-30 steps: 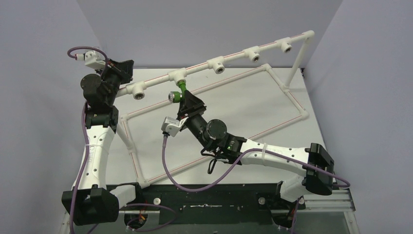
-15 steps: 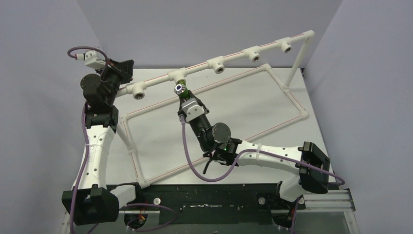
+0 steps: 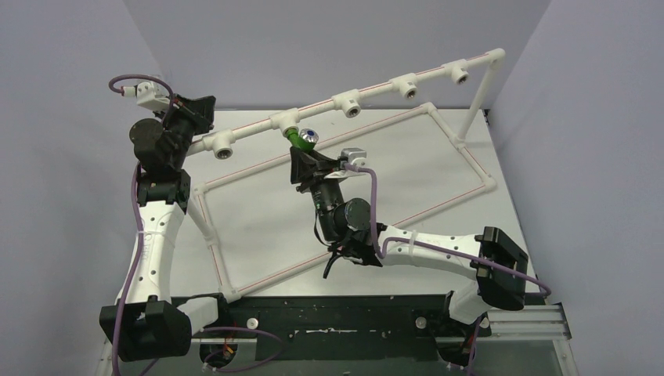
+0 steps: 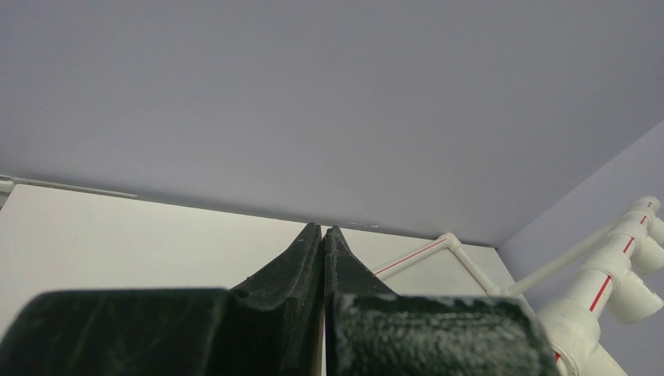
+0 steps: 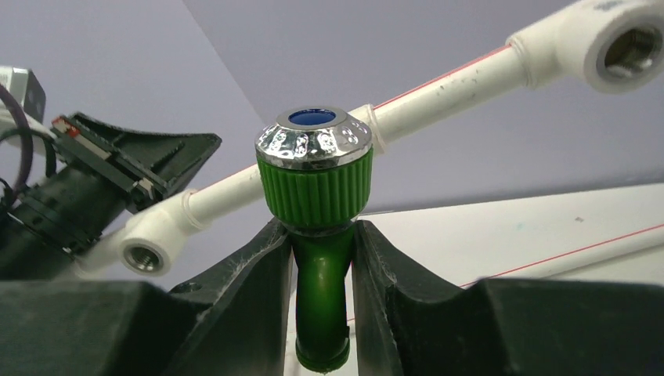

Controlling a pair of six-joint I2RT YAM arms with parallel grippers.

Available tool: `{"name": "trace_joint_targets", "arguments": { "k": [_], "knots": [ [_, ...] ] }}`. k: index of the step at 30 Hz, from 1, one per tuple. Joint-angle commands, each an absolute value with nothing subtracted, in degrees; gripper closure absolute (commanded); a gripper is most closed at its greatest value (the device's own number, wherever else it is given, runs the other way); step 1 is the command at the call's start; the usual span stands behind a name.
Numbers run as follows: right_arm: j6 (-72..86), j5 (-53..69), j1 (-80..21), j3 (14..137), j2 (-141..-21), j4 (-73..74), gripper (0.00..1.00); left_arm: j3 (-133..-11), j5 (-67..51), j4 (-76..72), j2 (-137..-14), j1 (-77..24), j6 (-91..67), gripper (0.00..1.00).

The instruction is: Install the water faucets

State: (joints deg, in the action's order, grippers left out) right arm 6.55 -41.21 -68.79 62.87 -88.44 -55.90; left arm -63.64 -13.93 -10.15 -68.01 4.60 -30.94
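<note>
1. The right gripper [image 5: 321, 229] clamps the bright-green plastic faucet [image 5: 315, 184] by its neck. Over the last second its wrist has rolled, swinging the faucet's chrome cap from left to right.
2. The top view shows the faucet meeting a tee fitting [image 3: 283, 121] on the raised white pipe rail [image 3: 376, 90].
3. The right wrist view shows the ribbed green knob and the dimpled, blue-centred cap.
4. The left gripper [image 4: 322, 239] is pressed together, empty, near the rail's left end.
</note>
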Motion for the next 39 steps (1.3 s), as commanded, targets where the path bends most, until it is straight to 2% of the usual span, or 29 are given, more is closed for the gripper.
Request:
{"name": "trace_joint_targets", "arguments": {
  "k": [1,11,21,35,39],
  "knots": [
    [25.6,-45.2,-66.9,62.3,-86.2,-55.8,1.00,-55.9,-15.2,9.2,-74.8,5.3,-31.6,1.00],
    [53.2,-51.9,-66.9,63.2,-82.1,-39.4,1.00,-55.8,-15.2,9.1,-74.9,5.4,-31.7,1.00],
    [81.8,-47.8,-65.5,67.7,-80.0,-16.7,1.00,-55.8,-15.3,9.0,-75.1,5.4,-31.8,1.00],
    [85.0,-45.8,-65.3,67.9,-78.3,-15.0,1.00,-55.7,-15.0,9.1,-75.0,5.4,-31.7,1.00],
    [84.5,-45.9,-65.3,67.0,-77.8,-15.0,0.87,-55.8,-14.9,9.1,-75.0,5.4,-31.6,1.00]
  ]
}}
